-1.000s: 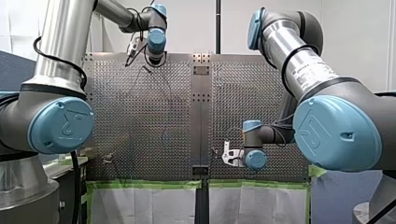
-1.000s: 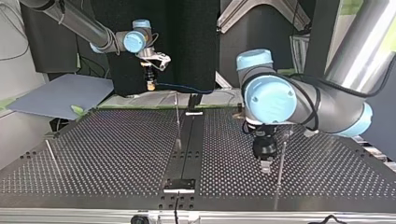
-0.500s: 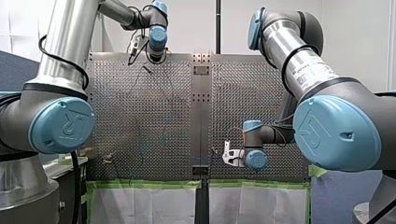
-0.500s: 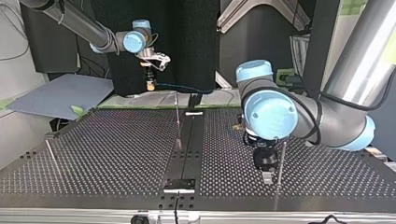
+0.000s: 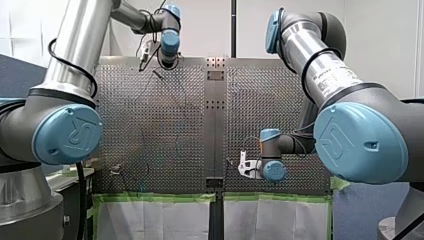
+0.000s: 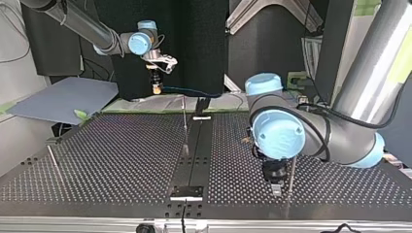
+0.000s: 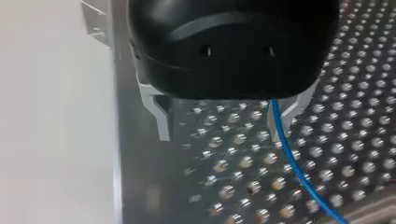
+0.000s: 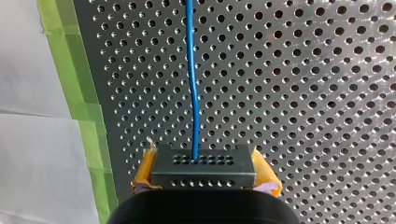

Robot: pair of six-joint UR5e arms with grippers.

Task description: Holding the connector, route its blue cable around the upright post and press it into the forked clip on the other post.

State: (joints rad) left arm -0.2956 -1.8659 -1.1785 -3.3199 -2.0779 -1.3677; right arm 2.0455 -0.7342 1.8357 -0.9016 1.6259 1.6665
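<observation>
Right gripper [image 8: 205,176]: yellow pads clamped on the connector [image 8: 201,161], by the green tape [image 8: 91,121] at the table's edge.
Blue cable [image 8: 192,70]: runs ahead from the connector over the perforated table [image 8: 303,93].
Left gripper [image 7: 224,123]: metal fingers apart, gripping nothing; cable beside one finger, table edge near the other.
Post [image 6: 291,172]: upright, just beside the left gripper.

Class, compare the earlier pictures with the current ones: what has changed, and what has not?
My left gripper has travelled toward the camera in the top view, alongside the thin post, fingers open. My right gripper stayed put, shut on the connector, blue cable trailing.
</observation>
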